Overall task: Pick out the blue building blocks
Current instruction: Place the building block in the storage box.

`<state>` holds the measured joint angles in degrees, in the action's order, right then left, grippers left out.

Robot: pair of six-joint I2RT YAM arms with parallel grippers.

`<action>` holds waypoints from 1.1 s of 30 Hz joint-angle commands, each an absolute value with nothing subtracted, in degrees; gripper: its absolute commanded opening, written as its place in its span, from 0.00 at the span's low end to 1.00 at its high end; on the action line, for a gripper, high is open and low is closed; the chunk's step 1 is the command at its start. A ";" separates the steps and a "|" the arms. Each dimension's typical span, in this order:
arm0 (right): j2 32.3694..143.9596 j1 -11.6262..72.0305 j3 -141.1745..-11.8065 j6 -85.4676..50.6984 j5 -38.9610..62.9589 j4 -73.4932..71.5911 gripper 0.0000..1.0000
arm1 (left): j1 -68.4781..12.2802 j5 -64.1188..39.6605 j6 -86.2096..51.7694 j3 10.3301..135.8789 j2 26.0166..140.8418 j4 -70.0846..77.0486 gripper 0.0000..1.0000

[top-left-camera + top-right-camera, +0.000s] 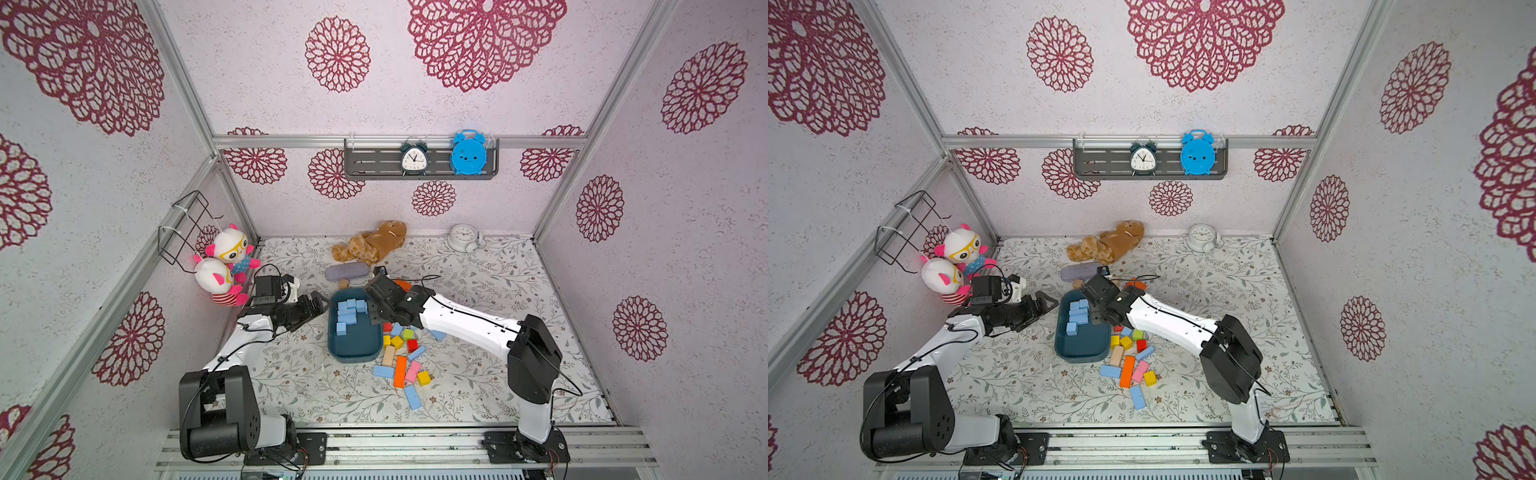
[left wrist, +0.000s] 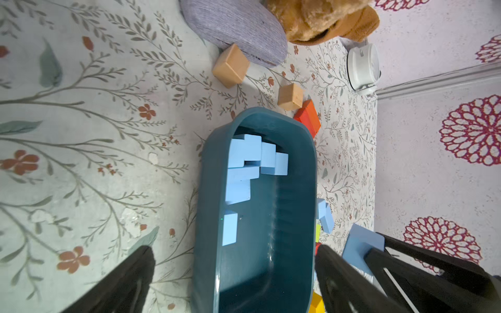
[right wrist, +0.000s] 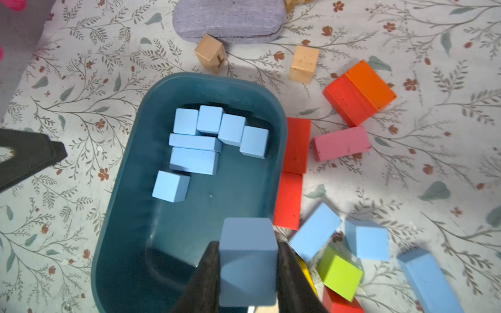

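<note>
The right jaws are clamping 1 matte light-blue cube [image 3: 248, 244], holding it above the dark teal oblong plastic tray [image 3: 127, 189]. 7 light-blue building blocks [image 3: 193, 160] are lying inside that tray. The left jaws are standing wide apart beside the tray, gripping nothing. More blue blocks [image 1: 412, 397] are lying on the floral tabletop [image 1: 478, 374] among other coloured ones.

The blue blocks [image 3: 193, 161] look matte, the tray [image 3: 122, 216] glossy, probably plastic.
</note>
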<state>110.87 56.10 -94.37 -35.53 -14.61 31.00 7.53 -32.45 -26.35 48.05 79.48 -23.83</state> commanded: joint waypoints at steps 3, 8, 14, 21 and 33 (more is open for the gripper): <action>115.56 57.16 -98.77 -36.85 -8.91 28.52 0.25 | 8.36 -33.77 -28.58 46.14 78.64 -21.30 0.96; 120.75 57.57 -102.35 -38.92 -6.12 28.61 0.27 | 8.42 -35.58 -29.57 45.48 79.54 -20.06 0.96; 123.53 57.48 -103.25 -40.72 -5.91 27.44 0.30 | 8.35 -36.73 -30.30 44.60 80.24 -19.08 0.95; 126.17 57.22 -103.33 -42.19 -4.56 25.03 0.32 | 8.00 -37.80 -30.32 44.30 79.99 -18.36 0.95; 123.93 56.74 -100.83 -44.18 -5.25 21.54 0.50 | 7.60 -38.52 -29.83 43.90 80.75 -18.15 0.95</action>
